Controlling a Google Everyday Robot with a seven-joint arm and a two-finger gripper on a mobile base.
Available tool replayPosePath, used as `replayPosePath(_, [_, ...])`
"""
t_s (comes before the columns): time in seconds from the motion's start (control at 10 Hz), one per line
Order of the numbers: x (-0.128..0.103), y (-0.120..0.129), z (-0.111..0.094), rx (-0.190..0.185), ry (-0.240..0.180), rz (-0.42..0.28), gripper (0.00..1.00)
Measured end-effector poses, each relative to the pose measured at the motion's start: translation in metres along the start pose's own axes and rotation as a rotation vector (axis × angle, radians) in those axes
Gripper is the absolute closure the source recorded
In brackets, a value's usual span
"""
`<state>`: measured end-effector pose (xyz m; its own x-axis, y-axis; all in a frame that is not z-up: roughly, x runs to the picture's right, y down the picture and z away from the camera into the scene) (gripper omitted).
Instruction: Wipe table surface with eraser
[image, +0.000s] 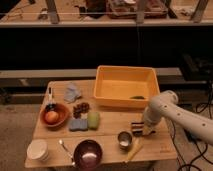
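the white arm's gripper holds the small striped eraser block on the light wooden plank tabletop. behind runs a dark wall under a railing.

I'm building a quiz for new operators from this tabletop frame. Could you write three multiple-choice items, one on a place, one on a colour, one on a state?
1. Where is the eraser?
A. inside the tub
B. on the table surface, right of the metal cup
C. in the bowl

2. What colour is the tub?
A. yellow-orange
B. blue
C. black

3. What does the orange bowl hold?
A. nothing
B. a round orange fruit
C. a sponge

Key: 1 B, the striped block lies on the wood at the gripper, near the right front. 2 A, its walls show yellow-orange. 3 B, a round fruit sits inside.
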<state>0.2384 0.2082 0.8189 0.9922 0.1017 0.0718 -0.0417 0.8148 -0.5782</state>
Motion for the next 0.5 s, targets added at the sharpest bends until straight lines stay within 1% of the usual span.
replayPosePath(0.3, [0.05, 0.011, -0.016, 0.013, 0.029, 0.08, 0.94])
replayPosePath(0.5, [0.069, 0.006, -0.016, 0.01, 0.055, 0.119, 0.94])
